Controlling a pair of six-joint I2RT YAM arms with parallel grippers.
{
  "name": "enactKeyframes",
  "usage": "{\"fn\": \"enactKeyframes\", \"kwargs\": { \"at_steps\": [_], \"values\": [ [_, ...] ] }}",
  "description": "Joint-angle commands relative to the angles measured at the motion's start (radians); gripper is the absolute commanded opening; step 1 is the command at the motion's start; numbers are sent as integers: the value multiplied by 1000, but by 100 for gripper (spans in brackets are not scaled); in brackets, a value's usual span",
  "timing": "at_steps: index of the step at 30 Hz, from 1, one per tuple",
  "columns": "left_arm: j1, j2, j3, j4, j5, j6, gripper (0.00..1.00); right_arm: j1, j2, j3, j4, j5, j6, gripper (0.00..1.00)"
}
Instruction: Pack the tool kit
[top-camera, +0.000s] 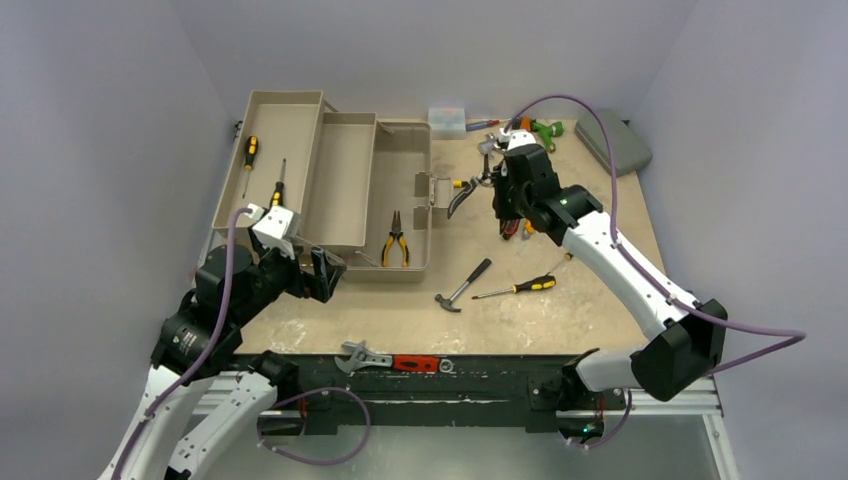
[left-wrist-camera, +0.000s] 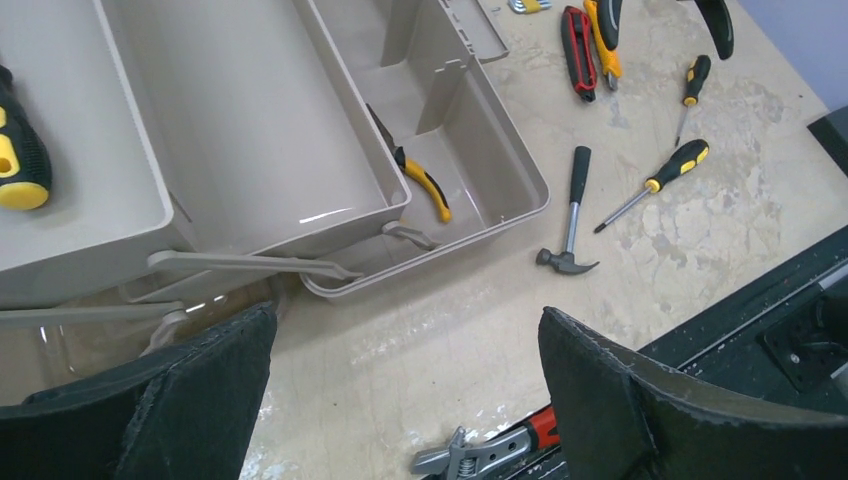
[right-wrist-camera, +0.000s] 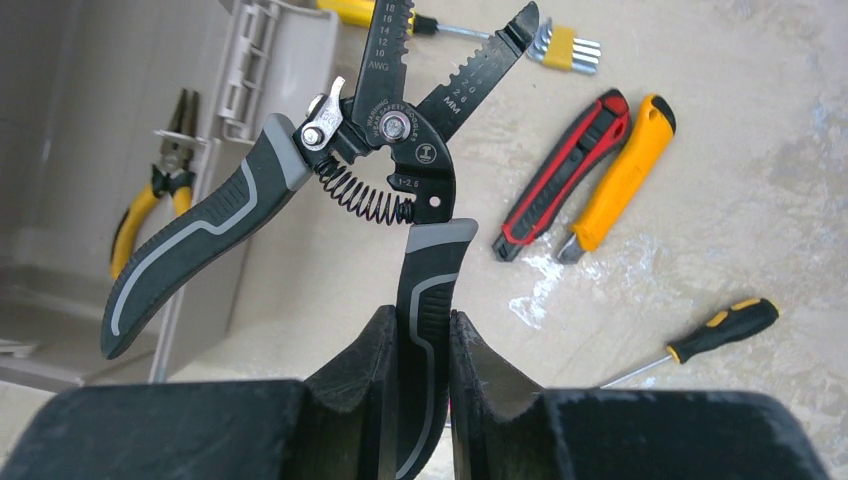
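Right gripper (right-wrist-camera: 420, 335) clamps one grippy handle of stiff, sprung strippers (right-wrist-camera: 400, 130), centre frame; they could swing. Left gripper (left-wrist-camera: 405, 315), lower frame, gapes wide near toolbox (left-wrist-camera: 250, 120).

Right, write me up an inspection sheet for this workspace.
Surface: table, worn, pale scuffs.
Job's things: toolbox open, folded out; pliers in its bottom; screwdrivers in its left tray and on the table; hammer and knives loose on the table; wrench at near edge.
Clutter: clear box and grey case at far edge.
Grippers: left gripper open, empty, by toolbox; right gripper shut on one handle of stripper.
Cables: purple cables, one per arm, looped loose.
Surroundings: plain walls, dark beam and metal rails along near edge.
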Motion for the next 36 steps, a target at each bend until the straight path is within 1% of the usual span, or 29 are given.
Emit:
{"fn": "enactKeyframes", "kwargs": {
  "at_steps": [1, 4, 7, 11, 14, 17, 23, 26, 28, 32, 35, 36],
  "values": [
    [0, -16, -16, 80, 78, 16, 100, 36, 15, 93, 38, 3, 25, 0],
    [0, -24, -24, 84, 107, 14, 99, 79, 54, 137, 48, 20, 31, 0],
    [0, -33, -28, 85, 112, 16, 99, 123, 132, 206, 32, 36, 32, 0],
    [2, -50, -24, 72, 65, 12, 99, 179, 262, 320, -10, 70, 30, 0],
    [0, -81, -34, 75, 29, 12, 99, 228, 341, 391, -30, 116, 25, 0],
    [0, -102, -42, 80, 25, 14, 99, 269, 429, 455, -62, 178, 22, 0],
    [0, -94, -39, 69, 30, 17, 99, 353, 591, 575, -134, 336, 5, 0],
    [1, -92, -39, 69, 31, 17, 99, 382, 658, 627, -159, 385, 2, 0],
    [1, -90, -40, 71, 33, 17, 99, 394, 687, 651, -156, 367, 5, 0],
    [1, -84, -40, 65, 34, 16, 99, 399, 695, 639, -78, 195, 32, 0],
    [0, -75, -40, 62, 37, 16, 99, 399, 697, 606, -8, 100, 61, 0],
    [0, -73, -40, 63, 40, 16, 98, 399, 701, 603, 4, 84, 69, 3]
  ]
}}
